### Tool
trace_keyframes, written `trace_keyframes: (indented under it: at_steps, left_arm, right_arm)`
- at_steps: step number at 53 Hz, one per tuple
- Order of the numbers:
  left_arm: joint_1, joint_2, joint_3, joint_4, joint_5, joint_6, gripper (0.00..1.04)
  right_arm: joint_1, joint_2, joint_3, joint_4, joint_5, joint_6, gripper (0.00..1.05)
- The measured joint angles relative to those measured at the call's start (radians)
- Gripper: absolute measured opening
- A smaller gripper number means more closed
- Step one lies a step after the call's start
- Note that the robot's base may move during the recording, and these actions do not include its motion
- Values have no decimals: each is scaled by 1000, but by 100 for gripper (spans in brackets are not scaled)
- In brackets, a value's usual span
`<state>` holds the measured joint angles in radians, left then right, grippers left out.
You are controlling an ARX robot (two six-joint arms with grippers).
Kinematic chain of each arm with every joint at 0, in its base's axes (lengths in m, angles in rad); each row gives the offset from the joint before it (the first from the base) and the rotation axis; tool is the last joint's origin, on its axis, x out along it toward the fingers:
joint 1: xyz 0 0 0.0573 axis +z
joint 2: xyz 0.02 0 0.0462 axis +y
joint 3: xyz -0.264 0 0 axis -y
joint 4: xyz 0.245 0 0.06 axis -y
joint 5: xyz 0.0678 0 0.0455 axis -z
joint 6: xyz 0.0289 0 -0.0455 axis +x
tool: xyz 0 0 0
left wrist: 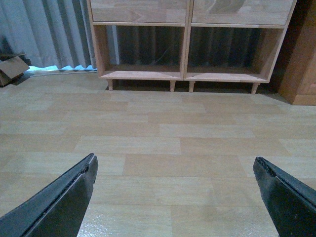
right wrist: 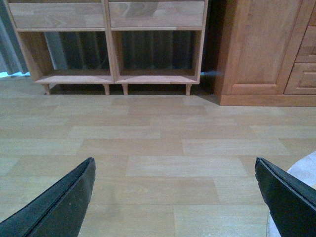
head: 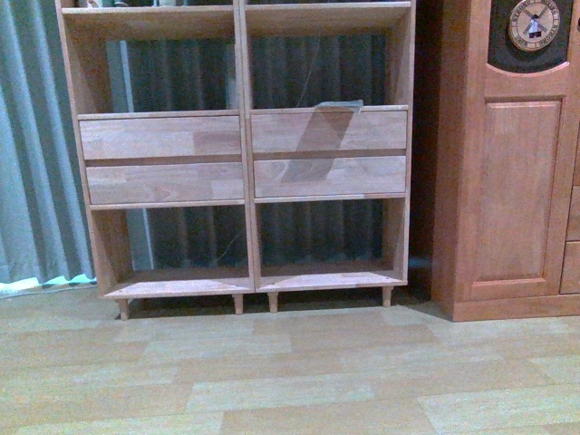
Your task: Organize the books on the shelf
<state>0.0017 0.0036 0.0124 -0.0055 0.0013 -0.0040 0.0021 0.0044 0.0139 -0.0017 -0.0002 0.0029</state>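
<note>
The pale wood shelf (head: 243,154) stands ahead against a grey curtain, with a drawer band across its middle and bare lower compartments (head: 195,240). It also shows far off in the left wrist view (left wrist: 186,49) and the right wrist view (right wrist: 108,44). No books show in any view. My left gripper (left wrist: 174,159) is open over the plank floor, its dark fingers (left wrist: 64,202) wide apart with nothing between them. My right gripper (right wrist: 174,160) is open too, over bare floor, well short of the shelf.
A reddish-brown panel-door cabinet (head: 517,181) stands right of the shelf, with a round emblem (head: 535,23) on it. A cardboard box (left wrist: 12,69) lies by the curtain (head: 36,136) at left. A pale rounded edge (right wrist: 306,173) shows beside the right finger.
</note>
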Motion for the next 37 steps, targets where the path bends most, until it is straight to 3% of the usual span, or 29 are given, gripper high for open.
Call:
trace_keyframes:
  at_steps: [37]
  left_arm:
    - [0,0,0,0,0,0,97]
  right_arm:
    - [0,0,0,0,0,0,98]
